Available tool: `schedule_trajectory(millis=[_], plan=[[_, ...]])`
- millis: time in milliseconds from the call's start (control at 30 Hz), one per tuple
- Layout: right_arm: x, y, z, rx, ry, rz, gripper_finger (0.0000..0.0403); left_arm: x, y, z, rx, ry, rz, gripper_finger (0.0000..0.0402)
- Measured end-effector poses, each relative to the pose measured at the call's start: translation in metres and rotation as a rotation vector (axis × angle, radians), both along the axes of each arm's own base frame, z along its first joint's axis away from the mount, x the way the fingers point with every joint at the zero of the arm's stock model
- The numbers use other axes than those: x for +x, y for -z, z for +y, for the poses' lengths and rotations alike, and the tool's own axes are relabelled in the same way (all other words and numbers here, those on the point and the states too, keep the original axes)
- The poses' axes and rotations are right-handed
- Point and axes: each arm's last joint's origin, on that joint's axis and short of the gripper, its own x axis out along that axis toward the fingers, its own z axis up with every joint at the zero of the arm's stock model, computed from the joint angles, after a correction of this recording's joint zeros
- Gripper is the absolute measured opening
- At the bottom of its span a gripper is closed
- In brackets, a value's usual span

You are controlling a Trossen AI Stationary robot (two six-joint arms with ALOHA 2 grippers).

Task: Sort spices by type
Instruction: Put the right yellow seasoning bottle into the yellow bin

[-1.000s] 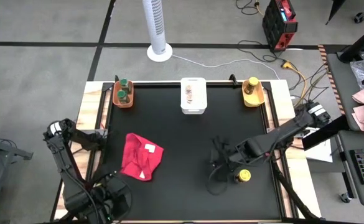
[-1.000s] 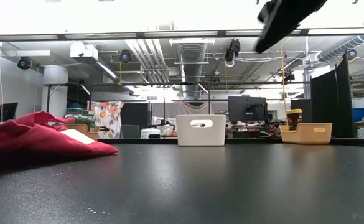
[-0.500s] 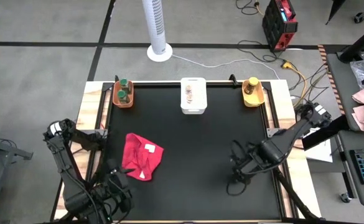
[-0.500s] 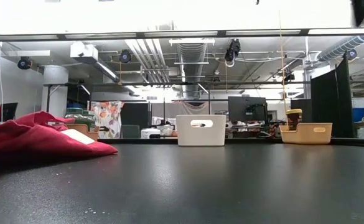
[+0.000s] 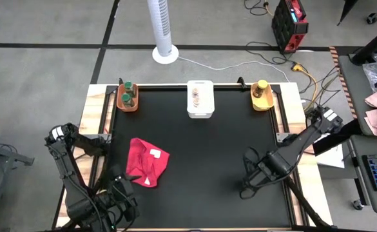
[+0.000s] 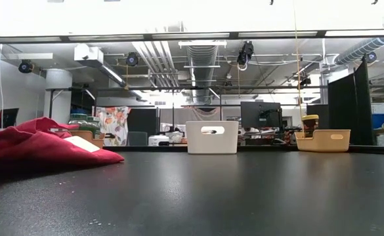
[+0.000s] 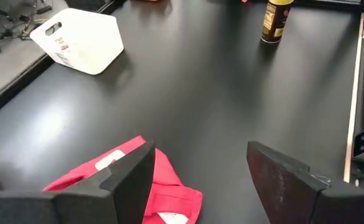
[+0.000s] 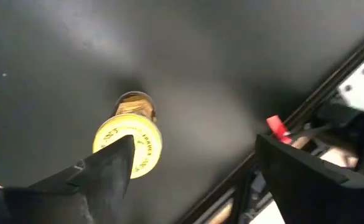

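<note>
A spice jar with a yellow lid (image 8: 129,140) stands upright on the black table near its right edge. My right gripper (image 8: 194,146) hovers above it, open and pointing down, and the arm (image 5: 265,169) hides the jar in the high view. My left gripper (image 7: 200,162) is open over the near left corner, above the red cloth (image 5: 145,162). From there the same jar (image 7: 275,20) shows far off. Green-lidded jars stand in the orange bin (image 5: 120,101), pale-lidded ones in the white bin (image 5: 200,111), and a yellow-lidded one in the yellow bin (image 5: 261,103).
The three bins line the table's far edge, left, middle and right. The crumpled red cloth (image 6: 41,141) lies left of centre. The table's raised frame rail (image 8: 306,106) runs close beside the standing jar. Cables and a fan stand on the floor beyond the table.
My right gripper has swung toward the table's right edge and risen out of the low view. It has turned from a slant to pointing down and now covers the yellow-lidded jar, which showed beside it in the high view before. The jar has stayed in place.
</note>
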Motion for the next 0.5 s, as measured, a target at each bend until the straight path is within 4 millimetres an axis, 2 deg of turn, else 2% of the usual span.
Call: schedule_trajectory(millis=[233, 500], plan=[[-0.004, 0.018, 0.013, 0.025, 0.031, -0.039, 0.0356, 0.001, -0.002, 0.0, 0.079, 0.035, -0.042, 0.0238], [-0.003, 0.036, 0.013, 0.039, 0.023, -0.049, 0.0359, 0.004, 0.003, -0.003, 0.096, 0.036, -0.055, 0.0238]])
